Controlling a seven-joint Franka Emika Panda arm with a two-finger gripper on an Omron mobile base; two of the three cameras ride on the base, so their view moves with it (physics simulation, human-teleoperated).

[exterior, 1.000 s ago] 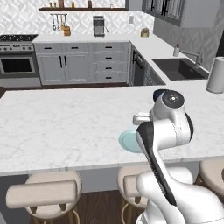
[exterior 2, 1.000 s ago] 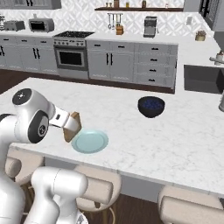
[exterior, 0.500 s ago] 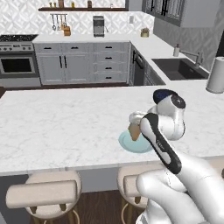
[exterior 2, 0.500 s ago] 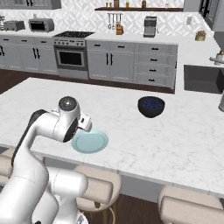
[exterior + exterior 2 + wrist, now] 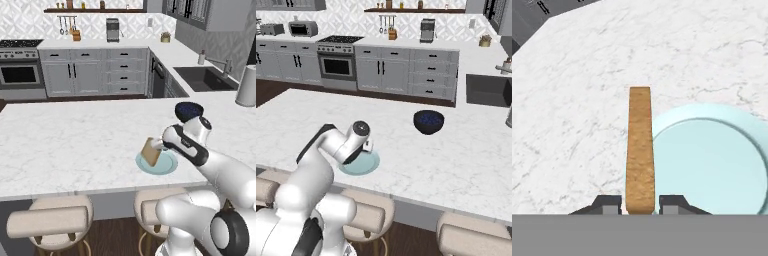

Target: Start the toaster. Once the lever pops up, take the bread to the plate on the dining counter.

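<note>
While standing on edge on the small round pale teal plate [image 5: 159, 164] on the white marble worktop [image 5: 75, 140], let go between the gripper's open fingers: thin tan crusted bread slice [image 5: 150, 151], likely light, stiff, crumbly; no longer gripped by the crust edge.

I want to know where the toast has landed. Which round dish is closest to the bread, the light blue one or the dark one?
The light blue plate, flat at the counter's near edge, right under the bread. The dark bowl sits farther back.

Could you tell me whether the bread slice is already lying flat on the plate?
No, the bread stands on edge, released between the open fingers, on the plate.
</note>
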